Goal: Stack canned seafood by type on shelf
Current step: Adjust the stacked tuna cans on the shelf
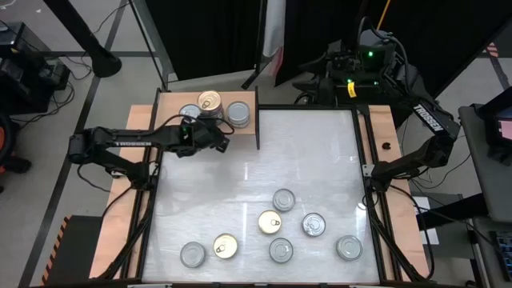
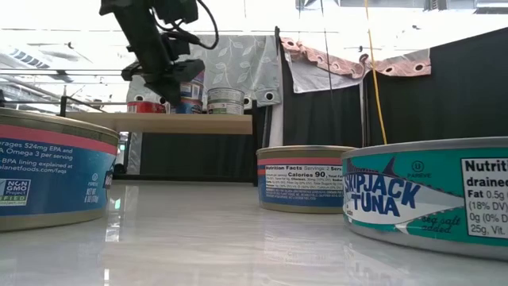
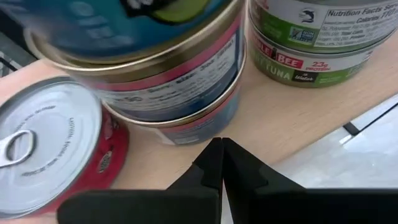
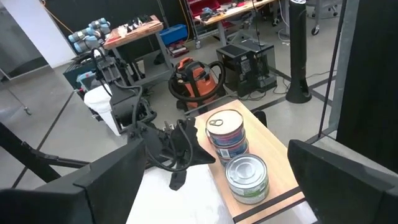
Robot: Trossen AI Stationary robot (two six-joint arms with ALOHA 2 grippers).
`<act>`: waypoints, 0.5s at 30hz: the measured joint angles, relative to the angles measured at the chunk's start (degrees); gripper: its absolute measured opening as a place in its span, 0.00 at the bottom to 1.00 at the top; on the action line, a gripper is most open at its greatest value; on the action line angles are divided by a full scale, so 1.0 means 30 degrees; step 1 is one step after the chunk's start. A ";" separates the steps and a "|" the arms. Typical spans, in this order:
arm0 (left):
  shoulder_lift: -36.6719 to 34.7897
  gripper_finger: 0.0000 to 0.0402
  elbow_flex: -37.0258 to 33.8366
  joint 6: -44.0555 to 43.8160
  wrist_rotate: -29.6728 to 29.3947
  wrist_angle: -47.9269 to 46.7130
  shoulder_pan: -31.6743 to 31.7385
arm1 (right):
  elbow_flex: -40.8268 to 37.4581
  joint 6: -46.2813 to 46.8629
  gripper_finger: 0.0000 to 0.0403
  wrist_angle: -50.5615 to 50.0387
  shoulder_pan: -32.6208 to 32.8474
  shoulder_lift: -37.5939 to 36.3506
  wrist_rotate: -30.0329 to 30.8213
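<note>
Seven tins (image 1: 284, 199) are scattered on desk (image 1: 240, 176) w/ nothing between. Shelf (image 1: 170, 102) is loaded w/ stacked cans (image 1: 210, 102); left gripper (image 3: 221, 149) clenched, empty, beside them; right gripper (image 4: 211, 180) released.

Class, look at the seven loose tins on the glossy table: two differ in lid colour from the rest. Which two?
The gold-lidded tin near the table's middle and the gold-lidded tin by the front edge; the other five loose tins have silver lids.
</note>
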 joint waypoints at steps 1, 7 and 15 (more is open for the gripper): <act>0.0042 0.02 0.0000 0.0272 0.0000 0.0230 -0.0005 | 0.0017 0.0041 0.94 -0.0077 0.0000 -0.0013 0.0000; 0.0027 0.02 0.0000 0.1923 -0.0802 0.1523 0.0066 | 0.0017 0.0056 0.94 -0.0140 0.0000 -0.0080 0.0000; 0.0027 0.03 0.0000 0.2391 -0.0797 0.1627 0.0612 | 0.0017 -0.0223 0.94 -0.0118 0.0000 -0.0087 0.0000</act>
